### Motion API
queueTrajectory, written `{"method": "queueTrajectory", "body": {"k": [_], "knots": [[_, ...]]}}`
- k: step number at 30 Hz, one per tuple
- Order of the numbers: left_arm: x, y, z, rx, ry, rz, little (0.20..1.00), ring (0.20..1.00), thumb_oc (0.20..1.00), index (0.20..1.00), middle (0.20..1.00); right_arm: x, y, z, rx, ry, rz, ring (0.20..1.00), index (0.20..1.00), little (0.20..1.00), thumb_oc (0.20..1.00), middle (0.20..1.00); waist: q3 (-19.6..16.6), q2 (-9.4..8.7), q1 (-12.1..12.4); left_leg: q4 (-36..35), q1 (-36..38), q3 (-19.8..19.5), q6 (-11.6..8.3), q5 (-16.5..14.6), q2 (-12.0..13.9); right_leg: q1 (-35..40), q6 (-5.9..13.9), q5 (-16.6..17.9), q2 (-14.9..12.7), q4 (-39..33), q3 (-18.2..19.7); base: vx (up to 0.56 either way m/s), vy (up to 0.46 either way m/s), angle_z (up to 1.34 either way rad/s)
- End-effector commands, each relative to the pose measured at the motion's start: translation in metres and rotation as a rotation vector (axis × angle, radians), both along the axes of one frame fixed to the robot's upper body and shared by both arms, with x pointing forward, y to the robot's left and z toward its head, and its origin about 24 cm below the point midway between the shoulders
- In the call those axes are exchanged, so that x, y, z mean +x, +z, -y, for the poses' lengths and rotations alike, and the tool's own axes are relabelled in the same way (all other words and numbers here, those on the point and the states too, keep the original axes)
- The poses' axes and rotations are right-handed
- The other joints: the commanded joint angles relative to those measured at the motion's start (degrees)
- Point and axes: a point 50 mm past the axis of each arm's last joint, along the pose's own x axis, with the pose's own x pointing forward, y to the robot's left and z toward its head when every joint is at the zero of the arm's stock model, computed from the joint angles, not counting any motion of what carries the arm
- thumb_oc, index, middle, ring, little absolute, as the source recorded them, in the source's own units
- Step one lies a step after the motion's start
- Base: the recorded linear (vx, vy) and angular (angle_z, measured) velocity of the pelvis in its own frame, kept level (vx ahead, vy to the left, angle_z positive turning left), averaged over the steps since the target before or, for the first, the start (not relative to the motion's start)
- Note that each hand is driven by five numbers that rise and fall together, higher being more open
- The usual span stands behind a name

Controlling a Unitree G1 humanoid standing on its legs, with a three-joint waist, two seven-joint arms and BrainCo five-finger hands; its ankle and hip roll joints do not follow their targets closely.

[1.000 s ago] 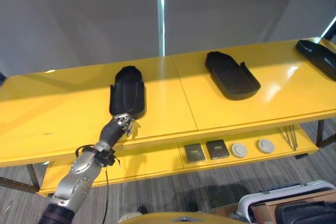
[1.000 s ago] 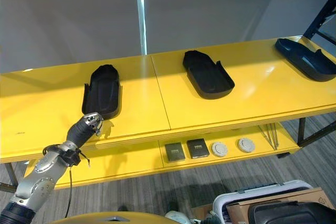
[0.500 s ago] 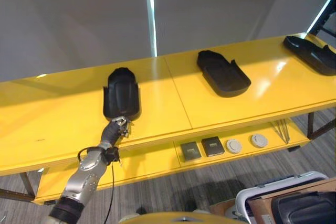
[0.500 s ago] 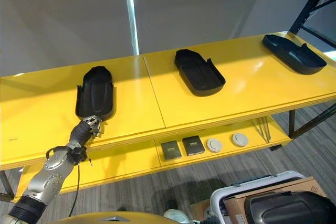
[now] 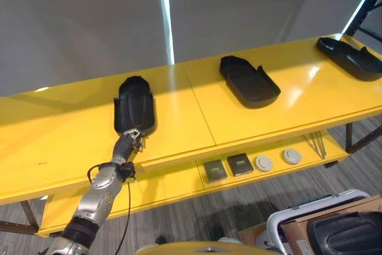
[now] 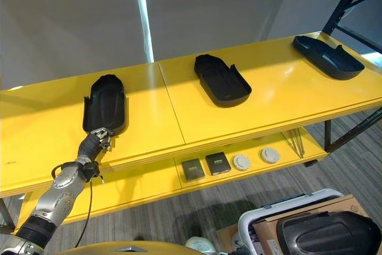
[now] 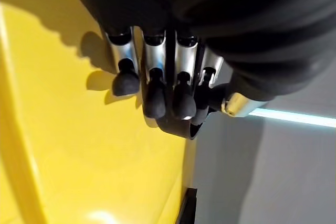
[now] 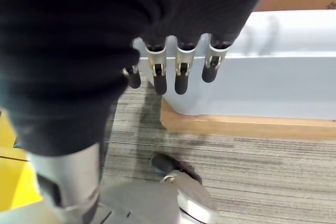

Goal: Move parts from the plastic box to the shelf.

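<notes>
Your left hand [image 5: 132,137] reaches to the near end of the black part [image 5: 135,113] on the yellow shelf [image 5: 179,117], fingers [image 7: 154,95] curled nearly shut with their dark tips just above the shelf top. Look at the left wrist view: the tips sit against the part's near edge [image 7: 176,127], but you cannot tell whether they pinch it or only touch it. That part lies flat on the left half of the top board, long axis pointing away from you.

Your right hand [image 8: 173,72] hangs relaxed, fingers loosely straight and holding nothing, beside the grey-white wall of the plastic box [image 8: 273,72] over the carpeted floor [image 8: 262,161].

Further along the shelf, a second black part [image 6: 222,80] lies right of the centre seam, and a third black part [image 6: 327,56] sits at the far right end, well apart from the others. On the lower board you see two dark square pieces [image 6: 205,166] and two pale round pieces [image 6: 255,158] in a row. At the lower right, the plastic box [image 6: 286,207] holds a dark part [image 6: 325,234].
</notes>
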Motion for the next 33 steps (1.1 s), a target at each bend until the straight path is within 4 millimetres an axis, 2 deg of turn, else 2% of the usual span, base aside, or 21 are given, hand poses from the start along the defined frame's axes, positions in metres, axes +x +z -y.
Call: {"method": "queueTrajectory", "body": {"k": [1, 17, 18, 19, 20, 22, 23, 24, 25, 29, 31, 32, 33], "knots": [[0.019, 0.003, -0.003, 0.039, 0.056, 0.032, 0.200, 0.200, 0.200, 0.200, 0.200, 0.011, 0.003, 0.007, -0.036, 0.064, 0.002, 1.000, 1.000, 1.000, 1.000, 1.000, 0.90, -1.41, -1.14, 0.66, -0.15, 0.38, -1.68, -2.38, 3.84, 2.04, 4.78, -3.84, -3.93, 0.45, 0.08, 0.01, -0.001, -0.06], [0.025, 0.001, -0.004, 0.048, 0.067, 0.038, 0.200, 0.200, 0.200, 0.200, 0.200, 0.011, 0.002, 0.004, -0.031, 0.075, -0.005, 1.000, 1.000, 1.000, 1.000, 1.000, 0.76, -1.80, -1.54, 0.64, 0.08, 0.83, -1.70, -2.43, 4.01, 2.21, 4.69, -4.05, -3.73, 0.36, 0.34, 0.00, -0.001, -0.01], [0.025, 0.005, -0.002, 0.049, 0.041, 0.068, 0.507, 0.507, 0.507, 0.507, 0.507, 0.012, 0.002, 0.004, -0.031, 0.070, -0.002, 1.000, 1.000, 1.000, 1.000, 1.000, 0.81, -1.77, -1.30, 0.56, 0.04, 0.70, -1.69, -2.42, 3.98, 2.22, 4.66, -4.04, -3.73, 0.32, 0.23, 0.00, 0.000, 0.00], [0.025, 0.007, -0.001, 0.051, 0.034, 0.077, 0.589, 0.589, 0.589, 0.589, 0.589, 0.013, 0.002, 0.003, -0.031, 0.069, -0.001, 1.000, 1.000, 1.000, 1.000, 1.000, 0.83, -1.76, -1.25, 0.55, 0.03, 0.67, -1.68, -2.42, 3.97, 2.21, 4.66, -4.03, -3.73, 0.32, 0.21, 0.00, 0.000, 0.00], [0.025, 0.011, 0.001, 0.051, 0.015, 0.097, 1.000, 1.000, 1.000, 1.000, 1.000, 0.013, 0.002, 0.004, -0.031, 0.066, 0.001, 1.000, 1.000, 1.000, 1.000, 1.000, 0.90, -1.75, -1.12, 0.52, -0.02, 0.58, -1.67, -2.41, 3.95, 2.21, 4.65, -4.01, -3.74, 0.29, 0.15, 0.00, 0.000, 0.00], [0.025, 0.023, 0.006, 0.039, -0.046, 0.149, 1.000, 1.000, 1.000, 1.000, 1.000, 0.015, 0.002, 0.003, -0.032, 0.054, 0.007, 1.000, 1.000, 1.000, 1.000, 1.000, 1.08, -1.71, -0.66, 0.57, -0.13, 0.31, -1.60, -2.47, 3.90, 2.24, 4.59, -3.98, -3.81, 0.32, -0.07, -0.04, -0.002, 0.00], [0.022, 0.037, 0.012, 0.031, -0.118, 0.206, 1.000, 1.000, 1.000, 1.000, 1.000, 0.015, 0.002, 0.004, -0.033, 0.042, 0.013, 1.000, 1.000, 1.000, 1.000, 1.000, 1.26, -1.63, -0.16, 0.66, -0.27, -0.05, -1.53, -2.56, 3.81, 2.32, 4.54, -3.97, -3.88, 0.33, -0.34, -0.04, -0.001, 0.00], [0.021, 0.039, 0.013, 0.029, -0.139, 0.218, 1.000, 1.000, 1.000, 1.000, 1.000, 0.015, 0.002, 0.004, -0.033, 0.040, 0.014, 1.000, 1.000, 1.000, 1.000, 1.000, 1.31, -1.61, -0.06, 0.69, -0.30, -0.13, -1.52, -2.57, 3.79, 2.34, 4.53, -3.97, -3.89, 0.33, -0.40, -0.06, -0.001, 0.00], [0.015, 0.051, 0.018, 0.005, -0.227, 0.261, 1.000, 1.000, 1.000, 1.000, 1.000, 0.015, 0.002, 0.005, -0.034, 0.027, 0.021, 1.000, 1.000, 1.000, 1.000, 1.000, 1.43, -1.47, 0.51, 0.61, -0.32, -0.41, -1.48, -2.56, 3.70, 2.52, 4.51, -3.97, -3.93, 0.25, -0.75, -0.04, 0.000, 0.02], [0.003, 0.065, 0.027, -0.032, -0.407, 0.316, 1.000, 1.000, 1.000, 1.000, 1.000, 0.015, 0.003, 0.007, -0.040, 0.014, 0.030, 1.000, 1.000, 1.000, 1.000, 1.000, 1.38, -1.17, 1.34, 0.50, -0.42, -0.81, -1.51, -2.53, 3.61, 2.76, 4.55, -3.99, -4.06, 0.13, -1.44, -0.04, 0.001, 0.03], [-0.009, 0.076, 0.035, -0.067, -0.590, 0.348, 1.000, 1.000, 1.000, 1.000, 1.000, 0.015, 0.004, 0.011, -0.046, 0.007, 0.034, 1.000, 1.000, 1.000, 1.000, 1.000, 1.20, -0.85, 1.89, 0.47, -0.43, -1.02, -1.56, -2.39, 3.61, 2.95, 4.65, -3.97, -4.15, 0.12, -1.90, -0.06, 0.010, 0.09], [-0.019, 0.083, 0.041, -0.083, -0.759, 0.377, 1.000, 1.000, 1.000, 1.000, 1.000, 0.015, 0.005, 0.014, -0.052, 0.006, 0.035, 1.000, 1.000, 1.000, 1.000, 1.000, 0.87, -0.49, 2.27, 0.40, -0.45, -1.09, -1.57, -2.31, 3.57, 3.04, 4.80, -4.02, -4.26, 0.12, -2.18, -0.07, 0.015, 0.14], [-0.020, 0.085, 0.042, -0.085, -0.783, 0.390, 1.000, 1.000, 1.000, 1.000, 1.000, 0.015, 0.005, 0.015, -0.053, 0.007, 0.035, 1.000, 1.000, 1.000, 1.000, 1.000, 0.80, -0.43, 2.31, 0.38, -0.46, -1.10, -1.57, -2.30, 3.57, 3.03, 4.83, -4.01, -4.28, 0.12, -2.22, -0.06, 0.016, 0.15]]}}
